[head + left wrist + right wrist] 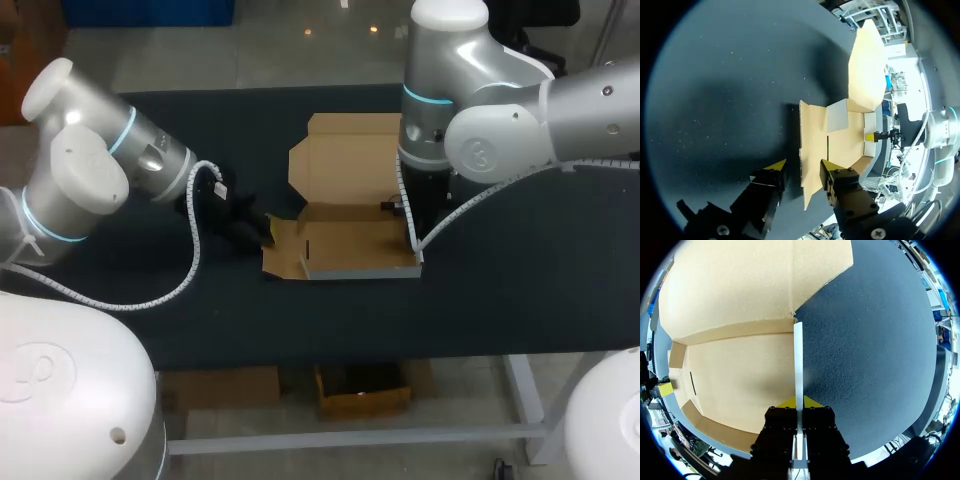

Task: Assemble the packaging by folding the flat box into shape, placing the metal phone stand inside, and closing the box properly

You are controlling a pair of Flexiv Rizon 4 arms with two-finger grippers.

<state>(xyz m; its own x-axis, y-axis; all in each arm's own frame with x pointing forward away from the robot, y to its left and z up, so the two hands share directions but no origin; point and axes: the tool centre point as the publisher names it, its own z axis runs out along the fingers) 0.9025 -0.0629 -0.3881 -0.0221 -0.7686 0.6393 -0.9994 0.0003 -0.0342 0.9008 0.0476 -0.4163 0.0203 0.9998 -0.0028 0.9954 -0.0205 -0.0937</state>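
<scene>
A half-folded cardboard box (pixel 350 240) lies in the middle of the table, with its lid (pixel 345 160) raised behind it. My right gripper (pixel 410 218) stands over the box's right side, shut on the thin upright side wall (pixel 798 360), which runs straight out between its yellow tips (pixel 799 402). My left gripper (pixel 262 230) is low at the box's left end. Its fingers stand open around the edge of the left side flap (pixel 810 150), one fingertip (pixel 777 164) apart from the cardboard. No metal phone stand is in view.
The black tabletop (pixel 520 290) surrounds the box, and its front edge runs a short way before the box's front wall. My left arm's white cable (pixel 195 250) loops over the table's left part.
</scene>
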